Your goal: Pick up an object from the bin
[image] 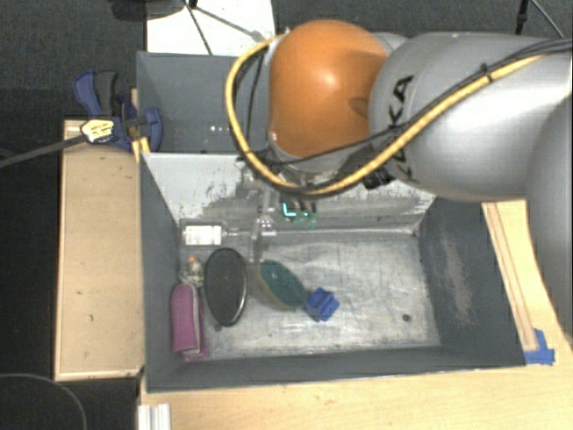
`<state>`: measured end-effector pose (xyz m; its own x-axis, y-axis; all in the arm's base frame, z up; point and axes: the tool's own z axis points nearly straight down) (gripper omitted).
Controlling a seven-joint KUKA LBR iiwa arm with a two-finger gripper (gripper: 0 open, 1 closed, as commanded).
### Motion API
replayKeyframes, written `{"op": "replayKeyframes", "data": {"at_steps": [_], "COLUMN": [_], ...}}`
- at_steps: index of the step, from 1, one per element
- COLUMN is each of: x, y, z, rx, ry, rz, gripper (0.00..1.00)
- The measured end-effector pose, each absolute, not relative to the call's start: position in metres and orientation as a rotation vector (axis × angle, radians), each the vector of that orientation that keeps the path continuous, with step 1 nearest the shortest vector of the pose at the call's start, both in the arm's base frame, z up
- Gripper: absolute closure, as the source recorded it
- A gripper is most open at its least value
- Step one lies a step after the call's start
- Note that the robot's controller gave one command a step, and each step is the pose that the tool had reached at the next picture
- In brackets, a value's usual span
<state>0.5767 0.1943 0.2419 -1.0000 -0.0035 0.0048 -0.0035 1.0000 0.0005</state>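
My gripper (pixel 260 240) hangs under the arm's orange cover, at the back left of the bin floor. Just below and to the right of it lies a flat teal-green oval thing (pixel 281 284). To the lower left of the gripper lies a black oval thing (pixel 225 286), lengthwise front to back. A small blue block (pixel 322 305) rests against the teal oval's right end. Nothing shows between the gripper's tips.
A purple oblong thing (pixel 185 320) lies along the bin's left wall near the front corner, with a tiny mixed-colour bit (pixel 192 263) behind it. The arm and its orange cover hang over the bin's back half.
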Motion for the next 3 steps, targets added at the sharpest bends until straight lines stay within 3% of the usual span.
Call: {"op": "replayKeyframes", "data": {"at_steps": [1, 2, 3], "x": [0.563, 0.564, 0.555], "y": [0.147, 0.148, 0.148], "z": [0.072, 0.075, 0.244], "rx": [0.419, 0.411, 0.844], "ry": [-3.114, -3.121, -3.037], "rz": [-0.001, -0.002, 0.0], "gripper": [0.0, 1.0, 1.0]}}
